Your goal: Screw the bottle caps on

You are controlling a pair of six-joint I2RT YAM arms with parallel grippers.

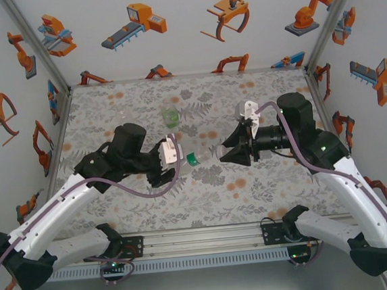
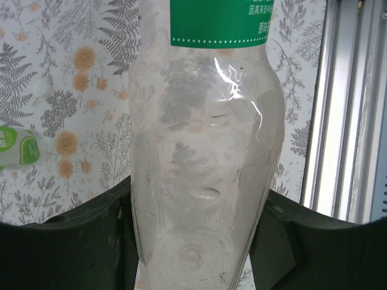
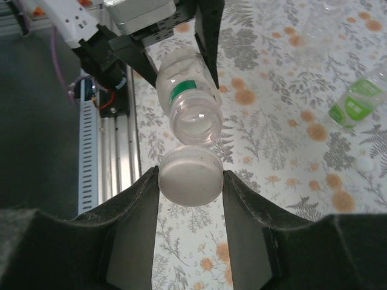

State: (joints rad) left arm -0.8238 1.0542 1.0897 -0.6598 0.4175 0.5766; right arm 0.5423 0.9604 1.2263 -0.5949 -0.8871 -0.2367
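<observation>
My left gripper [image 1: 180, 158] is shut on the base of a clear bottle [image 2: 202, 151] with a green label [image 1: 191, 160], holding it sideways above the table with its open mouth [image 3: 195, 124] toward the right arm. My right gripper [image 1: 220, 153] is shut on a white bottle cap [image 3: 190, 176], pinched by its rim between both fingers. The cap sits just in front of the bottle's mouth, close to it; whether they touch is unclear. A short green bottle [image 1: 171, 116] stands farther back on the table.
A floral cloth [image 1: 251, 187] covers the table. A short clear bottle [image 3: 319, 21] stands to the left of the green bottle [image 3: 355, 101], and a small white round piece [image 3: 364, 163] lies near them. Aluminium rails [image 2: 338, 121] run along the near edge.
</observation>
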